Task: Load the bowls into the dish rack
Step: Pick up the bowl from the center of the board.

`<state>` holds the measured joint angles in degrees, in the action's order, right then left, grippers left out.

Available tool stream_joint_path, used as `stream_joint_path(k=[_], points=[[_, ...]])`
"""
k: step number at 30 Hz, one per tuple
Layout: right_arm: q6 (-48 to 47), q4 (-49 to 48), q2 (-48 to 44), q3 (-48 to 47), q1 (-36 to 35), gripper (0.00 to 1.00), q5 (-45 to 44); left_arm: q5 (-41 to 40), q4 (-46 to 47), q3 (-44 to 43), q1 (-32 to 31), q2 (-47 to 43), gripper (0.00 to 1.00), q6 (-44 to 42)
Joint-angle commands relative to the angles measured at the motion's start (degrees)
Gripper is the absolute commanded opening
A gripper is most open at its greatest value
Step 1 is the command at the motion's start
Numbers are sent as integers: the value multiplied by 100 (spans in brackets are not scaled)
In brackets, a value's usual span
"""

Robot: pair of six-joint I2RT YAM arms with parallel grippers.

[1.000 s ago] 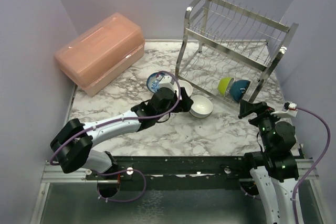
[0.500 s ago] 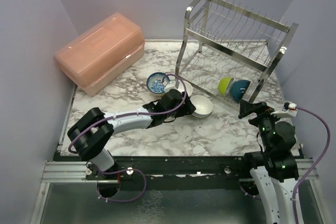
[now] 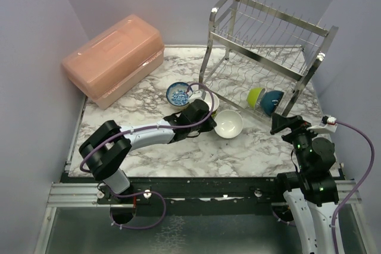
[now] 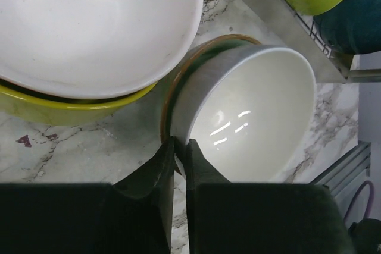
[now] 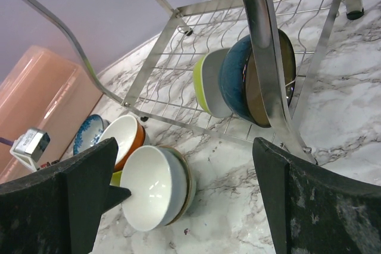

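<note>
On the marble table (image 3: 244, 154), in front of the two-tier steel dish rack (image 3: 265, 46) and across from the pink lidded box (image 3: 113, 57), the left arm (image 3: 149, 135) is stretching out low, and the job is passing from approach to pick-up. A second ago the left gripper (image 4: 180, 144) was standing open beside a white bowl (image 3: 229, 124) nested in a brown-rimmed green bowl. Now its jaws are pinching that bowl's near rim, one finger inside and one outside, and the bowl is tilting up on the gripped side. It is sitting just beside the rack's lower shelf, where a lime bowl (image 3: 256, 95) and a teal bowl (image 3: 274, 102) are already standing on edge in the wires. Next to the gripper, a white bowl (image 4: 89, 28) nested in a yellow bowl (image 4: 59, 111) and a blue-and-white patterned bowl (image 3: 177, 93) are waiting where they were. The right gripper (image 3: 283, 124) is holding off near the right edge, jaws spread and empty, unmoved. By the look of it, the grasp is only just being secured.
</note>
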<state>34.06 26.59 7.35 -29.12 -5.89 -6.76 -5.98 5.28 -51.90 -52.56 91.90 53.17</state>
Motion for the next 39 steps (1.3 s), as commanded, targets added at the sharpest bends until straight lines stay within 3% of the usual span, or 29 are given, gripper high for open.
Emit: stream_joint_path(k=[1, 3, 20, 27, 32, 39], points=[[37, -59, 45, 39, 0, 100, 52, 191, -159, -186, -36, -33, 4, -213], [39, -50, 59, 32, 0, 100, 52, 194, -180, -194, -36, -71, 0, -255], [205, -137, 200, -20, -11, 100, 613, -97, 87, -228, -40, -901, 0, -858], [470, -52, 584, -100, 0, 100, 1510, -269, 230, -341, -97, -1150, 0, -1499], [739, -118, 747, -42, 0, 100, 2224, -898, 228, -379, -208, -1272, 0, -2005], [798, -631, 1030, 140, 0, 100, 3031, -1239, 227, -641, -361, -1074, 0, -2087]])
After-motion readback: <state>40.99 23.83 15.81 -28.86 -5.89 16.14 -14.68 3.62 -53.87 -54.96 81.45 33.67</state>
